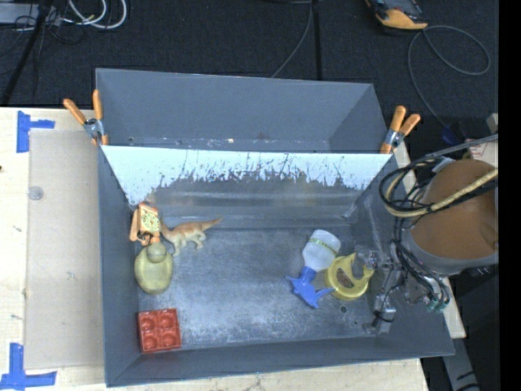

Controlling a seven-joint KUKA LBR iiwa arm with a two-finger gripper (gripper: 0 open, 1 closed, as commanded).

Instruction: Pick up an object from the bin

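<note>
My gripper [383,303] is low at the bin's right wall, near the front right corner. Just to its left lies a yellow ring-shaped roll [348,277]. A small blue plastic piece [305,288] touches the roll's left side. Behind them lies a pale blue and white bottle-like thing [320,251]. I see nothing held in the gripper.
Along the left side lie a tan toy dinosaur [189,233], a small orange and yellow patterned block [146,222], a yellow-green pear-shaped bottle [153,269] and a red studded brick [159,330]. The arm with its orange cover and cables hangs over the bin's right rim.
</note>
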